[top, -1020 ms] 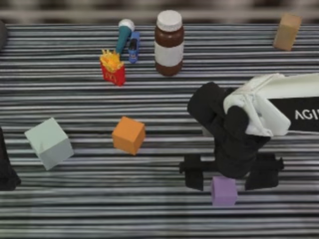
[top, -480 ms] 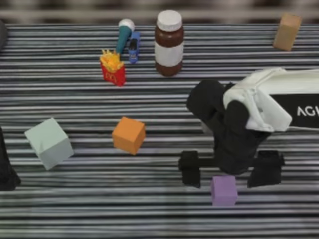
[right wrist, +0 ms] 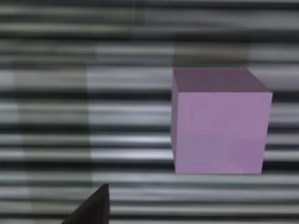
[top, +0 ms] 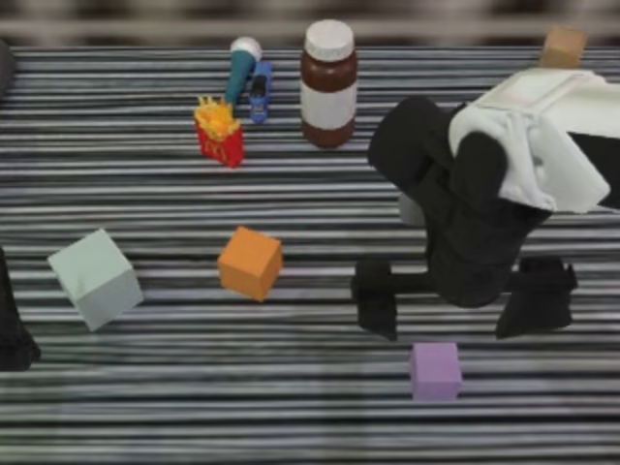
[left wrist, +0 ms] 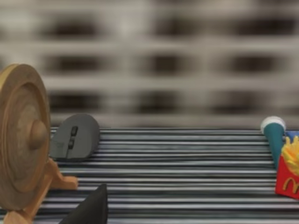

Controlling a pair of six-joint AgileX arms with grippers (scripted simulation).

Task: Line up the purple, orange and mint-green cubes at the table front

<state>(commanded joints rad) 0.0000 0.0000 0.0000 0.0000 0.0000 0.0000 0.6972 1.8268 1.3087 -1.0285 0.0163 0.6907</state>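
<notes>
The right gripper (top: 455,310) has lifted away from the purple cube (top: 435,370) — fingers spread wide, holding nothing.

The right gripper (top: 463,308) hung over the table's right half, fingers spread wide and empty; the left arm (top: 14,329) sat at the left edge.

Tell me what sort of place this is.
Probably a rendered tabletop test scene, not a real room: a striped table scattered with unrelated props such as a fries carton, a brown jar and plain cubes like the purple cube, under the right gripper.
</notes>
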